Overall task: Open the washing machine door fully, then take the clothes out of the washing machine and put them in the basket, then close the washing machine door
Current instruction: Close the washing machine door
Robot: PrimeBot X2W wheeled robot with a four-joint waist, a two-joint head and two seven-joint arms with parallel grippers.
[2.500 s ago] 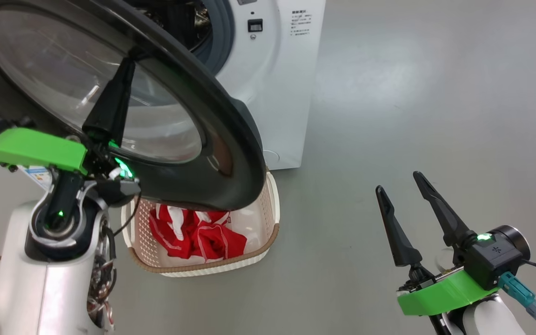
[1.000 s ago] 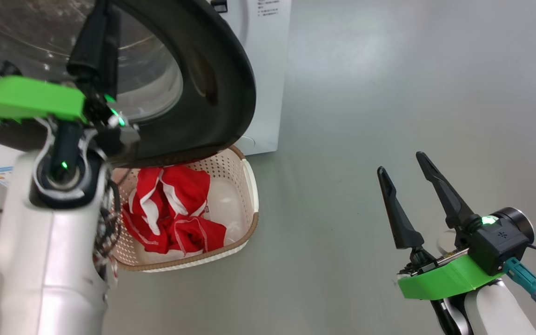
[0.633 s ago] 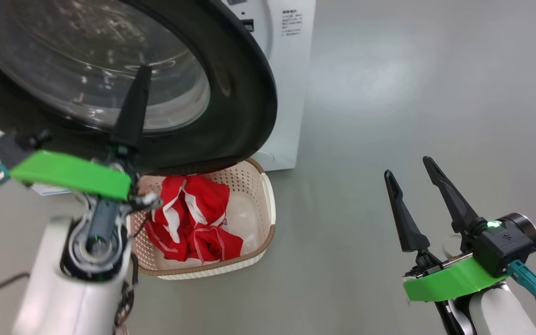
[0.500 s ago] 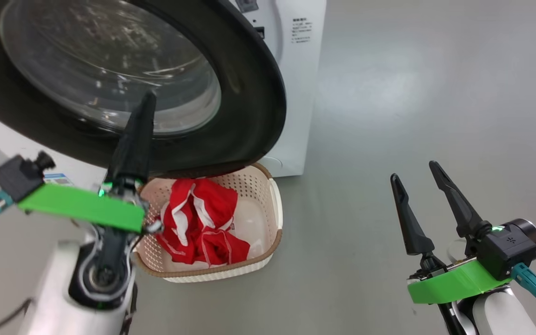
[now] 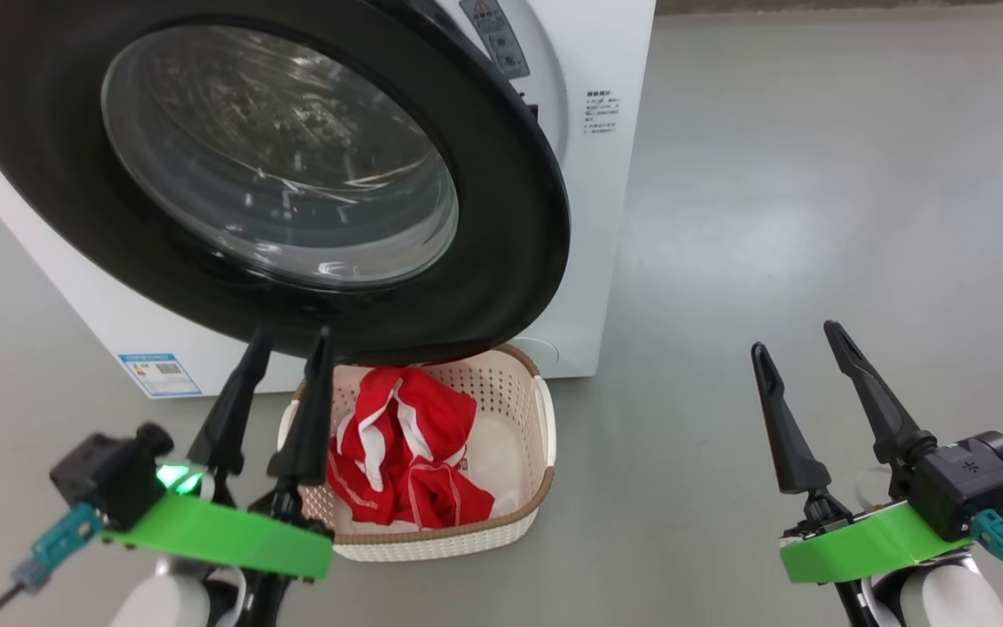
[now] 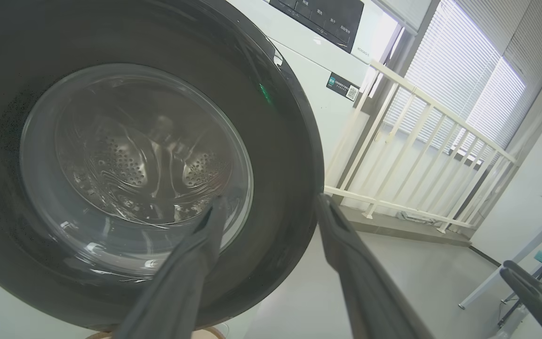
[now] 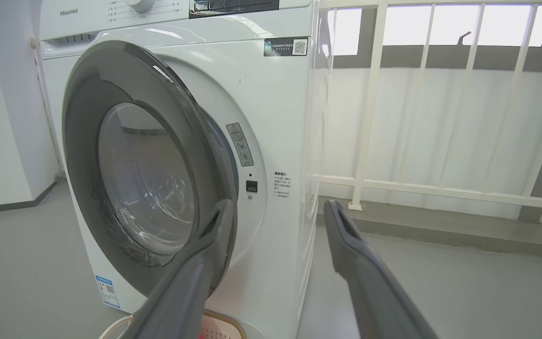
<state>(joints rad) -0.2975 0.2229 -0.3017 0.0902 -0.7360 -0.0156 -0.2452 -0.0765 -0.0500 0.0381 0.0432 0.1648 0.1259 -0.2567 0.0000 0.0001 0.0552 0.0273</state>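
Note:
The washing machine door [image 5: 510, 261], black with a clear glass bowl [image 5: 284, 157], is swung almost against the white washing machine [image 5: 606, 218]; in the right wrist view the door [image 7: 83, 141] still stands slightly off the front. Red clothes [image 5: 406, 444] with white trim lie in the cream basket [image 5: 545, 435] on the floor under the door. My left gripper [image 5: 291, 338] is open and empty just in front of the door, to the left of the basket. It points at the door glass [image 6: 134, 165]. My right gripper [image 5: 796, 340] hangs open and empty over the floor, well to the right.
Grey floor [image 5: 815, 192] stretches out to the right of the machine. A white railing [image 7: 440, 188] with a curtain runs behind it. A blue label sticker [image 5: 158, 373] marks the machine's lower left front. A table leg [image 6: 511, 263] stands far right.
The door has swung from wide open over the basket to nearly against the machine. My left gripper has come off the door glass and drawn back; its fingers now stand apart. The camera also shifted.

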